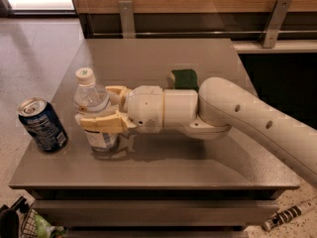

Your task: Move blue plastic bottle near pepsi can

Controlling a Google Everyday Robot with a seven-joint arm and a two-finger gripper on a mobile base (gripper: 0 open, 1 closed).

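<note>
Toward the left front of the surface (148, 58) the bottle (91, 100) is upright, just right of the can (43, 125), near but apart; the gripper (96, 108) reaches in from the right, jaws clamped on the bottle's middle; a green sponge (184, 78) lies behind the arm.

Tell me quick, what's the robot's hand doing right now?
The gripper is closed on the blue plastic bottle, holding it over the table beside the pepsi can.

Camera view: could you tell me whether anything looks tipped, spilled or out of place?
Nothing stands out. The gripper is shut on the blue plastic bottle, capped and roughly upright, beside the upright pepsi can without touching it. No spill on the table.
</note>
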